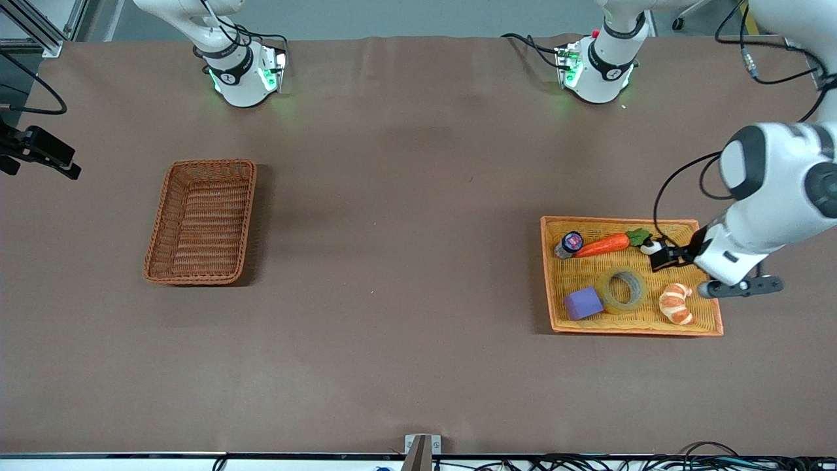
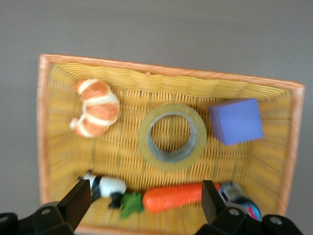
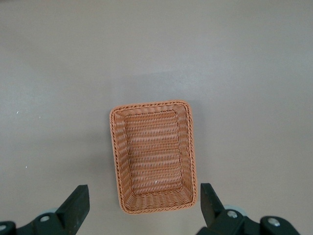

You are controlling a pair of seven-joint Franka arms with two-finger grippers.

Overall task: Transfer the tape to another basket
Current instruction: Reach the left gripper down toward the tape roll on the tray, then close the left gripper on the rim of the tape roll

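Note:
The tape (image 1: 609, 296), a translucent yellowish ring, lies flat in the orange-yellow flat basket (image 1: 546, 261) at the left arm's end of the table. It lies between a purple block and a croissant. My left gripper (image 1: 667, 255) is open and empty, over that basket's edge farther from the front camera, by the carrot. In the left wrist view my left gripper (image 2: 145, 194) is apart from the tape (image 2: 145, 142). The reddish-brown basket (image 1: 161, 222) stands empty at the right arm's end. My right gripper (image 3: 143, 195) is open, high over this basket (image 3: 154, 156), and at the left edge of the front view.
The flat basket (image 2: 171, 71) also holds a purple block (image 1: 583, 303), a croissant (image 1: 677, 303), a toy carrot (image 1: 601, 245), a small panda toy (image 1: 649, 247) and a small jar (image 1: 569, 243). Brown table lies between the two baskets.

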